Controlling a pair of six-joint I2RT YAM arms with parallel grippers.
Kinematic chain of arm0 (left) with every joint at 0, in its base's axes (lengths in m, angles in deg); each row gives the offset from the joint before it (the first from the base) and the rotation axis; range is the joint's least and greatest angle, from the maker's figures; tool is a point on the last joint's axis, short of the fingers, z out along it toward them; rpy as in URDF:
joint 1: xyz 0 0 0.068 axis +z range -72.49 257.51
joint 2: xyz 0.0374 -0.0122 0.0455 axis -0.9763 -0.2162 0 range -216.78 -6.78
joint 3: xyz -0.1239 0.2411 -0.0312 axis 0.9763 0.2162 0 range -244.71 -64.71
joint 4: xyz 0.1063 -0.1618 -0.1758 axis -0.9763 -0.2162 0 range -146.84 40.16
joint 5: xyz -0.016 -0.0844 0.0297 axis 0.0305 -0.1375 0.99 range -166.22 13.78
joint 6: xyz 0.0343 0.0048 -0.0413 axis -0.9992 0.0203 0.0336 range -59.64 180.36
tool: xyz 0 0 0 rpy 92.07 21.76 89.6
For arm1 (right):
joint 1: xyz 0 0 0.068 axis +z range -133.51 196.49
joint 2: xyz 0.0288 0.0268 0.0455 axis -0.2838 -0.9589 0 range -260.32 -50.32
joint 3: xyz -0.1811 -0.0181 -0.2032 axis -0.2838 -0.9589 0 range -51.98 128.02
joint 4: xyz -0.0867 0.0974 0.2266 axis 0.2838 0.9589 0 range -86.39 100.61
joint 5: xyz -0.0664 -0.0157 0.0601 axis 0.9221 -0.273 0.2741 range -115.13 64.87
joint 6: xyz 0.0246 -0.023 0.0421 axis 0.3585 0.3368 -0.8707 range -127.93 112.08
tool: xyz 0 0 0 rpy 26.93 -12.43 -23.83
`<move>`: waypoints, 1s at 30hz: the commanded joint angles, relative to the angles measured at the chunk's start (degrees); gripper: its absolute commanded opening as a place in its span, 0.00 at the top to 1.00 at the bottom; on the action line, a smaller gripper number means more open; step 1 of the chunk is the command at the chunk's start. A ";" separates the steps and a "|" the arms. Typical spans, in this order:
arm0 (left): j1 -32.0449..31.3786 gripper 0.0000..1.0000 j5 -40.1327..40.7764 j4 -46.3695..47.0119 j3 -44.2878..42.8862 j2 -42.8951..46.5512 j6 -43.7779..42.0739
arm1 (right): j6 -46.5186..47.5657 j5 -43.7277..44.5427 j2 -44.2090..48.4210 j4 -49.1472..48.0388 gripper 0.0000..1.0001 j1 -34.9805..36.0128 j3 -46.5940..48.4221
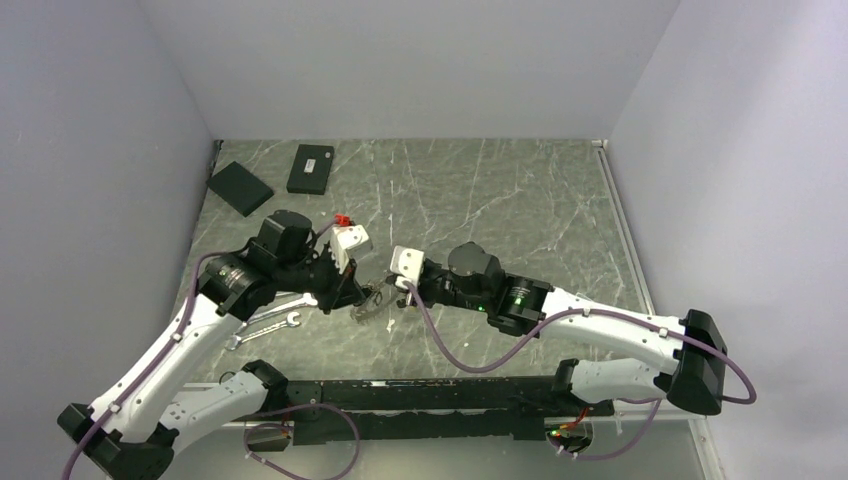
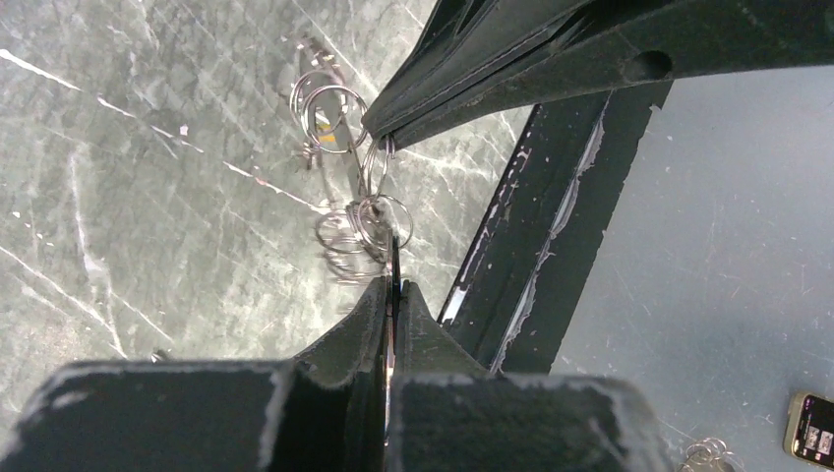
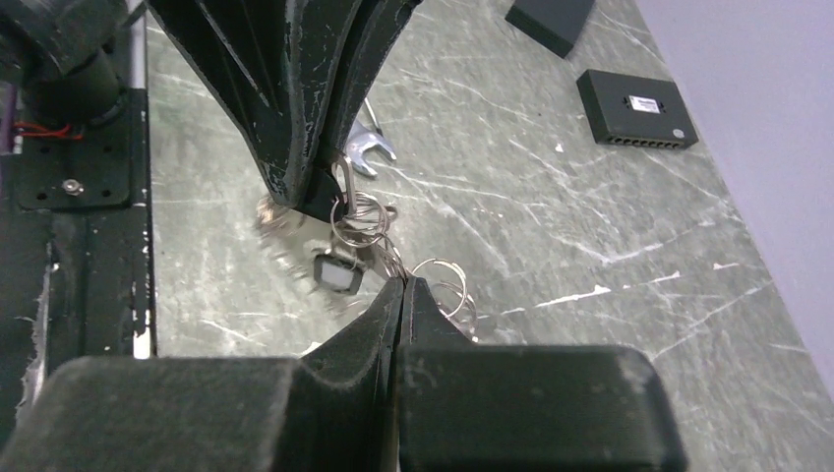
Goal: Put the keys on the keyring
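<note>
The keyring bunch [image 1: 371, 302] hangs well above the table between my two grippers: several thin silver wire loops [image 2: 363, 222] and a small dark square tag [image 3: 339, 274]. My left gripper [image 1: 353, 297] is shut on a thin dark metal piece of the bunch, seen edge-on between its fingertips [image 2: 394, 283]. My right gripper [image 1: 398, 291] is shut on the wire loops at the other side [image 3: 401, 283]. The two pairs of fingertips are only a few centimetres apart. The single keys blur together and cannot be told apart.
Two silver wrenches [image 1: 268, 325] lie under the left arm; one head shows in the right wrist view [image 3: 370, 149]. Two flat black boxes [image 1: 240, 187] [image 1: 311, 168] lie at the back left. The black base rail [image 1: 430, 395] runs along the near edge.
</note>
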State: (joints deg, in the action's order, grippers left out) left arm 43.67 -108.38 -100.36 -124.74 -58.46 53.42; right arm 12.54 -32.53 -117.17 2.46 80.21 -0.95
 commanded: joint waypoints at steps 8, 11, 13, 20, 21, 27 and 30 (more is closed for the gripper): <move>-0.26 1.00 0.21 -0.92 -1.41 -0.27 -1.44 | 3.94 8.34 4.39 -10.21 1.00 1.12 -3.51; -0.26 1.00 -0.27 -0.81 -1.27 -0.69 -1.49 | 4.41 8.68 5.38 -11.20 1.00 1.44 -4.33; -0.26 1.00 -0.25 -0.81 -1.11 -0.55 -1.29 | 4.80 9.59 6.23 -12.29 1.00 1.72 -5.14; -0.26 1.00 0.95 -0.51 0.47 0.82 -0.67 | 5.36 9.15 7.59 -14.07 1.00 1.91 -6.92; -0.26 1.00 1.34 -0.46 0.65 0.94 -0.58 | 5.50 8.94 7.73 -14.51 1.00 2.08 -7.16; -0.21 1.00 6.59 0.48 1.76 1.19 0.08 | 7.36 6.43 9.18 -16.40 1.00 3.07 -8.66; -0.25 1.00 9.00 0.82 1.52 1.14 -0.38 | 8.75 5.99 9.51 -17.04 1.00 4.03 -9.51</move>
State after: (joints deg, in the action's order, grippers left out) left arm 43.32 -103.85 -99.29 -123.17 -57.93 53.55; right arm 18.49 -26.84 -109.94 -8.95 83.23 -10.07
